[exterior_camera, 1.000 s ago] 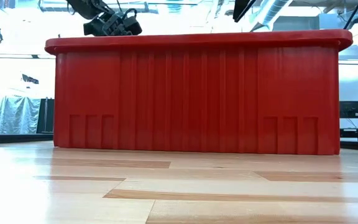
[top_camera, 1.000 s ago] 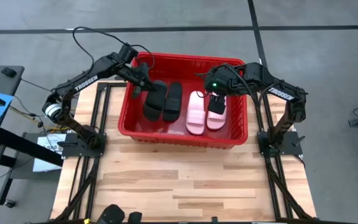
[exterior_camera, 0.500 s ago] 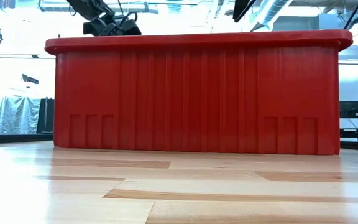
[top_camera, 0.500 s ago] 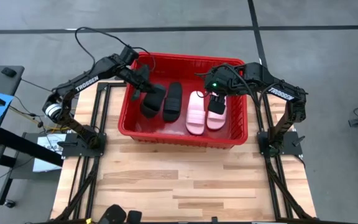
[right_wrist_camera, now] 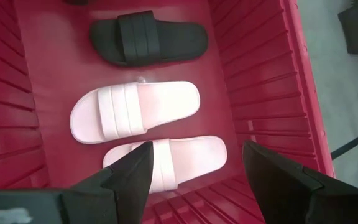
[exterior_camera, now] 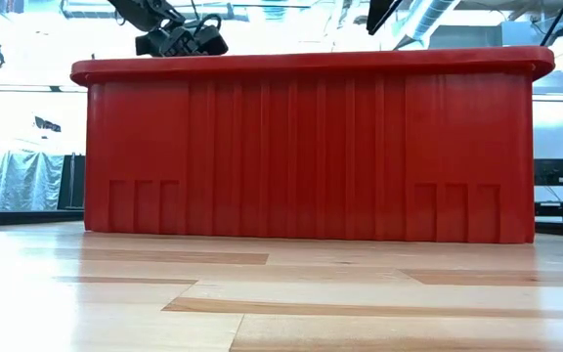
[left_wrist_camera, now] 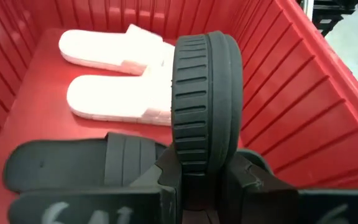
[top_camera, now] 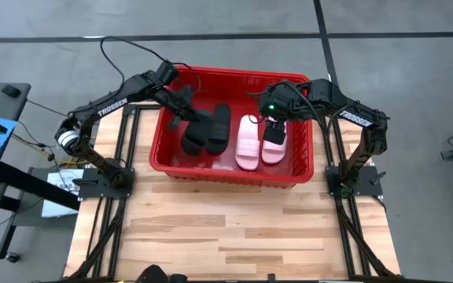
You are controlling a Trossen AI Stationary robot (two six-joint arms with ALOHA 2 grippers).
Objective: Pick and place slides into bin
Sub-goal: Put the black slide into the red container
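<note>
L gripper [top_camera: 185, 118] clamped, arm extended; R gripper [right_wrist_camera: 194, 165] part open, hovering.

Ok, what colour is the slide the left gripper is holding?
Black slide, clearest in the left wrist view.

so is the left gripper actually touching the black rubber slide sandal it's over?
Touching. Left wrist view: the left gripper is clamped on the edge-up black slide, fingers pressing both faces, inside the red plastic bin.

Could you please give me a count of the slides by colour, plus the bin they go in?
Black slides: 2, one lying in the bin, one held on edge by the left gripper
Light pink slides: 2
Red bin: 1
Total: 5
</note>
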